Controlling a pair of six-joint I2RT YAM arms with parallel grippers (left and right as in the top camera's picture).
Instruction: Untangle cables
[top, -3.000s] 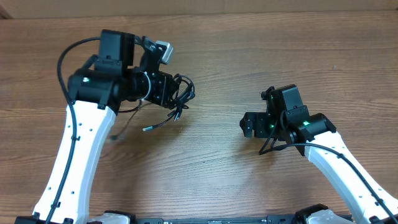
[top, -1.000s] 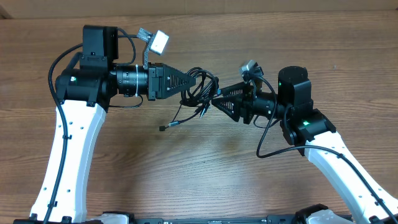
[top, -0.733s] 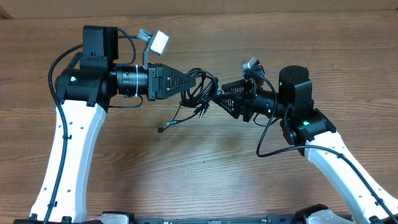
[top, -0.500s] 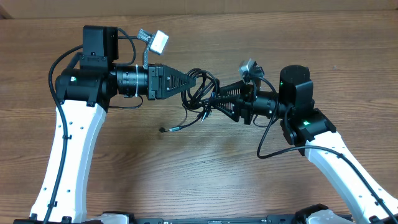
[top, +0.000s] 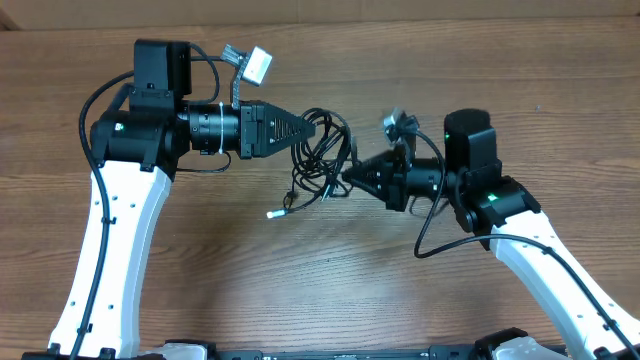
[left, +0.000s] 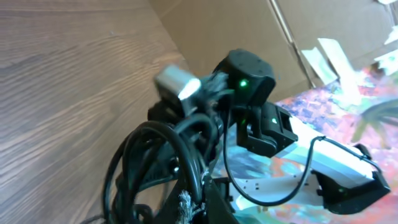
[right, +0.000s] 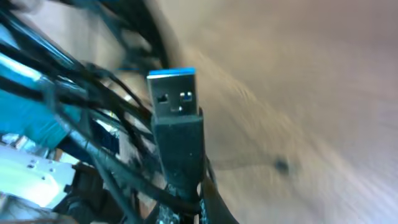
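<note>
black cables (top: 322, 150) well inside table (top: 300, 290) edges

Overhead: even, diffuse light from above, and the table (top: 400, 60) wood reads matte. Shadows are soft and faint, directly under the left gripper (top: 306, 128) and the right gripper (top: 350, 178). Sharp edge to edge; the table's far edge stays straight. One hot spot: the silvery plug end (top: 275, 213) near the left gripper, slightly blown out.

Left wrist: soft overall. The cables (left: 155, 168) at the fingertips are out of focus, and the bright background beyond the pincer is washed out.

Right wrist: heavy smear. Only the USB plug (right: 177, 124) just ahead of the tips is fairly crisp. Cables left of it are streaked, with a blue cast.
</note>
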